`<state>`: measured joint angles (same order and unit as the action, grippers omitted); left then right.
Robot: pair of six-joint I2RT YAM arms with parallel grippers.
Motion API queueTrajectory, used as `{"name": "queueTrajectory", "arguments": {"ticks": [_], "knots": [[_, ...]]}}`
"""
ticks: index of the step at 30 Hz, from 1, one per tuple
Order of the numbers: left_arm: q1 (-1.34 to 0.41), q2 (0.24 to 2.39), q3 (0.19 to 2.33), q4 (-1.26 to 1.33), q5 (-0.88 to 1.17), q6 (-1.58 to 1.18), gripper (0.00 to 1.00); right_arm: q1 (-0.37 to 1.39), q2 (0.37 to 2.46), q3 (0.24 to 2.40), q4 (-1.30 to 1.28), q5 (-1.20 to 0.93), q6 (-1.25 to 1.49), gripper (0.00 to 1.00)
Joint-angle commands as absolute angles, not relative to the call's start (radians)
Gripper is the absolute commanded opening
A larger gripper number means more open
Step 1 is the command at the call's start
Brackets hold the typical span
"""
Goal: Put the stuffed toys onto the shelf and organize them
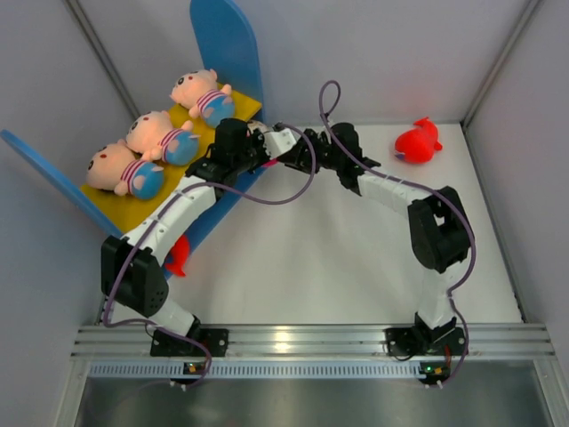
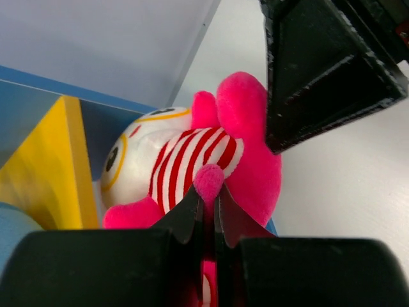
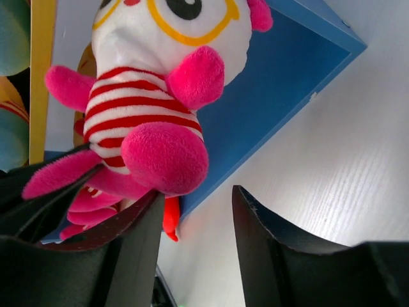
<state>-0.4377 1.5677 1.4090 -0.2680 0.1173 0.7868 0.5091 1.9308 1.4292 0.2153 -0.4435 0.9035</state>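
Note:
A white-faced doll (image 2: 172, 163) with yellow glasses, red-striped shirt and pink limbs hangs at the shelf's open front. My left gripper (image 2: 209, 192) is shut on one of its pink limbs. My right gripper (image 3: 195, 217) is open just below the same doll (image 3: 150, 96), whose pink foot rests against the left finger. In the top view both grippers (image 1: 240, 142) (image 1: 267, 133) meet there and hide the doll. Three peach-faced dolls (image 1: 160, 138) lie on the shelf's yellow board (image 1: 116, 200). A red plush (image 1: 418, 140) lies on the table at the far right.
One of the shelf's blue side panels (image 1: 227, 44) (image 1: 40, 165) stands at the far left, the other at the back, left of centre. Another red plush (image 1: 178, 256) pokes out below the shelf beside my left arm; it also shows in the right wrist view (image 3: 170, 220). Grey walls close in the white table (image 1: 338, 258).

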Motion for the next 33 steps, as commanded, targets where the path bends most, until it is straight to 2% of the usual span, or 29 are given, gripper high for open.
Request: {"name": "queueTrajectory", "arguments": {"ticks": [1, 7, 12, 17, 19, 20, 21, 22, 24, 28, 33], "knots": [[-0.425, 1.528, 1.367, -0.212, 0.072, 0.758, 0.0, 0.523, 1.966, 1.506, 0.285, -0.448, 0.942, 0.46], [-0.423, 1.508, 1.339, -0.213, 0.086, 0.715, 0.0, 0.537, 2.042, 1.589, 0.284, -0.46, 0.943, 0.39], [-0.425, 1.5, 1.322, -0.232, 0.083, 0.707, 0.0, 0.545, 2.088, 1.66, 0.252, -0.434, 0.928, 0.24], [-0.423, 1.512, 1.308, -0.23, 0.065, 0.719, 0.0, 0.546, 2.126, 1.729, 0.235, -0.426, 0.928, 0.22], [-0.422, 1.531, 1.322, -0.232, 0.049, 0.707, 0.07, 0.546, 2.146, 1.747, 0.23, -0.414, 0.942, 0.2], [-0.423, 1.537, 1.328, -0.232, 0.032, 0.703, 0.14, 0.546, 2.154, 1.762, 0.233, -0.41, 0.948, 0.18], [-0.422, 1.551, 1.344, -0.232, 0.022, 0.684, 0.32, 0.548, 2.163, 1.772, 0.236, -0.399, 0.954, 0.17], [-0.423, 1.554, 1.35, -0.232, 0.018, 0.675, 0.43, 0.549, 2.181, 1.779, 0.238, -0.391, 0.968, 0.15], [-0.423, 1.546, 1.362, -0.233, 0.023, 0.663, 0.59, 0.549, 2.201, 1.808, 0.238, -0.377, 0.977, 0.11], [-0.425, 1.511, 1.365, -0.241, 0.06, 0.658, 0.68, 0.551, 2.241, 1.845, 0.25, -0.35, 0.997, 0.08], [-0.423, 1.488, 1.394, -0.305, 0.096, 0.618, 0.7, 0.552, 2.281, 1.904, 0.255, -0.337, 0.989, 0.06]]}}
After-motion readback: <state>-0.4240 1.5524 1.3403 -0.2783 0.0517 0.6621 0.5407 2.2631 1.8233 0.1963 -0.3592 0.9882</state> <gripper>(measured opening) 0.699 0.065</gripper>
